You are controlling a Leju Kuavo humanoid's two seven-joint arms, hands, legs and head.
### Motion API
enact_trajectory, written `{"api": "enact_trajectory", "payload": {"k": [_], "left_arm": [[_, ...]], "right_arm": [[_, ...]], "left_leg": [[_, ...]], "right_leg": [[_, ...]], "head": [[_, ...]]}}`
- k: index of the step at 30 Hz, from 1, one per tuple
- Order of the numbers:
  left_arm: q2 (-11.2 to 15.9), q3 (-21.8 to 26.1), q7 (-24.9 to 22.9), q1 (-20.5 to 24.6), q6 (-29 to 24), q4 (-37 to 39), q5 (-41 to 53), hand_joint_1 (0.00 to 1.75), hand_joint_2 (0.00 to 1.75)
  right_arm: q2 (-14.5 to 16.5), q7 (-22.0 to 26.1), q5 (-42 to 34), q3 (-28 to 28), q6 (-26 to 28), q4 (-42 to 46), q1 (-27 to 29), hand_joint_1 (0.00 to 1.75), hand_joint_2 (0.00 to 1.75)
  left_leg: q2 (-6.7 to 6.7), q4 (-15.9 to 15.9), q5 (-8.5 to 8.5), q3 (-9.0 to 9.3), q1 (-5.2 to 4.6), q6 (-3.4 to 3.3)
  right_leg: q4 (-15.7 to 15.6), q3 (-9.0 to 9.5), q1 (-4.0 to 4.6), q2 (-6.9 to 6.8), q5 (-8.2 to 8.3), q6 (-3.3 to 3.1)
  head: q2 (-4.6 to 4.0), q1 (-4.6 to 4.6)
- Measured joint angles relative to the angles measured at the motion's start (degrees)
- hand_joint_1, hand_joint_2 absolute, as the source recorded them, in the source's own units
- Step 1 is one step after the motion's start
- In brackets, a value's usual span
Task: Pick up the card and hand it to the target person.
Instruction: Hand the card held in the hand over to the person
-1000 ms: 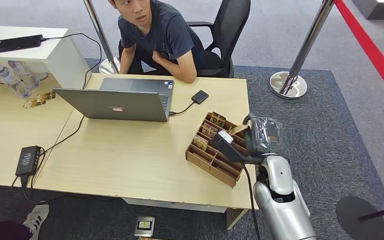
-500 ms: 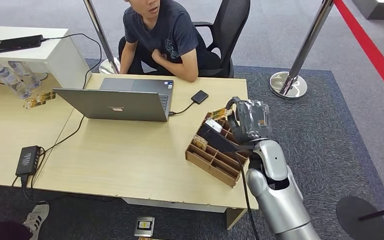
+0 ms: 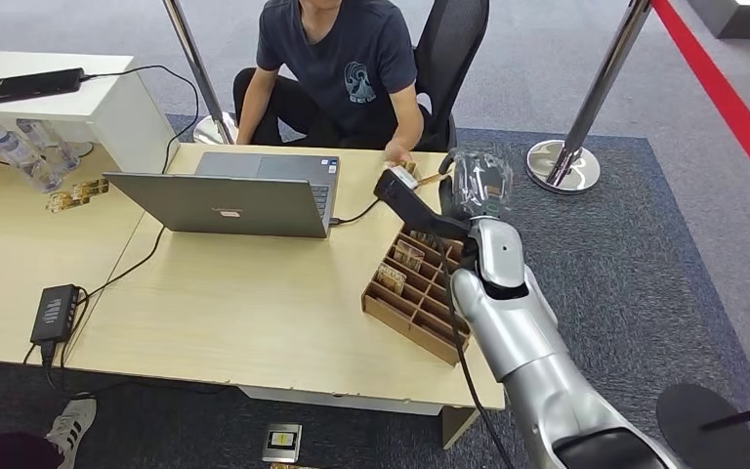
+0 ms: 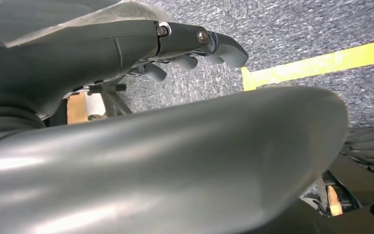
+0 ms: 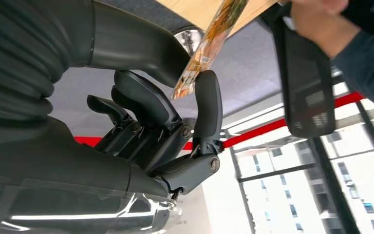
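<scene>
- Laptop [image 3: 239,200] sits at 10 o'clock from the tray [image 3: 420,303].
- Person's hand [image 3: 397,154] meets the card [image 3: 433,179].
- Right hand [image 3: 474,186] pinches the card [image 5: 209,41]: thin, orange-patterned, at 12 o'clock of the tray.
- Left hand [image 4: 195,46]: fingers loosely curled, holding nothing.

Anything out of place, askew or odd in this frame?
Mostly tidy. Two things stand out: the brown wooden compartment tray sits askew to the light wooden table, near its edge, and a small square device lies on the grey carpet below. The right hand pinches the patterned card cleanly, near the seated person's hand.
</scene>
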State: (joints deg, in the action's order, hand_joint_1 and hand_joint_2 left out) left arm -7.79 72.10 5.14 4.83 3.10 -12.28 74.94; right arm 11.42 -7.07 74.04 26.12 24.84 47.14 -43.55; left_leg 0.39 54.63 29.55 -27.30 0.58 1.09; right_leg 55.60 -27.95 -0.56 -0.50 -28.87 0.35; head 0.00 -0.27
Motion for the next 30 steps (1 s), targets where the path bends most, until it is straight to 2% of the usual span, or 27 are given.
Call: {"api": "enact_trajectory", "payload": {"k": [5,6,9,10,13,16,23,30], "left_arm": [[-0.07,-0.17,-0.12,0.03,0.0,0.01,0.51,0.0,0.0],[-0.08,-0.23,-0.15,0.04,0.01,0.01,0.59,0.0,0.0],[-0.14,-0.41,-0.21,0.06,0.06,0.02,0.89,0.0,0.0],[-0.15,-0.46,-0.22,0.08,0.1,0.02,1.03,0.0,0.0],[-0.17,-0.58,-0.12,0.17,0.31,0.02,1.33,0.0,0.0],[-0.17,-0.77,0.17,0.19,0.4,0.02,1.48,0.0,0.0],[-0.17,-1.33,-0.01,0.18,0.44,0.02,1.46,0.0,0.0],[-0.19,-1.34,0.21,0.1,0.21,0.04,-0.53,0.0,0.0]], "right_arm": [[0.16,-2.38,2.3,-2.53,2.17,-4.56,-1.49,1.75,1.75],[0.18,-2.5,2.62,-2.97,2.31,-5.06,-1.5,1.56,1.75],[0.33,-1.26,2.99,-3.81,2.2,-6.04,-1.5,0.25,1.75],[0.48,-0.04,2.79,-3.9,1.91,-6.29,-1.5,0.0,1.75],[1.26,4.15,1.88,-3.96,1.06,-6.85,-1.49,0.0,1.75],[1.9,5.95,1.33,-3.94,1.05,-7.03,-1.43,0.0,1.75],[1.67,5.48,2.14,-3.91,1.05,-5.08,1.03,0.0,1.75],[-0.21,4.59,2.7,-3.89,1.84,3.65,8.14,0.0,1.75]], "left_leg": [[-0.01,0.0,0.0,0.0,0.0,0.0],[-0.01,0.0,0.0,0.0,0.0,0.0],[-0.01,0.0,0.0,-0.01,0.0,0.0],[-0.01,0.0,0.0,-0.01,0.0,0.0],[0.0,0.0,0.0,-0.01,0.01,0.01],[0.0,0.0,-0.01,-0.01,0.03,0.02],[-0.01,0.0,-0.01,-0.02,0.02,0.02],[-0.03,0.0,0.0,-0.04,0.03,0.01]], "right_leg": [[0.0,-0.01,0.0,0.0,0.0,0.0],[0.0,-0.01,0.0,0.0,0.0,0.0],[0.01,-0.01,0.0,0.0,0.0,0.0],[0.01,-0.02,0.0,0.0,0.0,0.0],[0.02,-0.04,0.0,0.0,0.0,-0.01],[0.02,-0.05,0.0,0.0,0.0,-0.01],[0.0,-0.05,0.01,0.0,0.0,0.0],[-0.04,-0.09,0.0,0.0,0.0,0.0]], "head": [[0.0,0.01],[0.0,0.01],[0.0,0.01],[0.0,0.0],[0.0,0.0],[0.0,0.0],[0.0,0.01],[0.0,0.0]]}}
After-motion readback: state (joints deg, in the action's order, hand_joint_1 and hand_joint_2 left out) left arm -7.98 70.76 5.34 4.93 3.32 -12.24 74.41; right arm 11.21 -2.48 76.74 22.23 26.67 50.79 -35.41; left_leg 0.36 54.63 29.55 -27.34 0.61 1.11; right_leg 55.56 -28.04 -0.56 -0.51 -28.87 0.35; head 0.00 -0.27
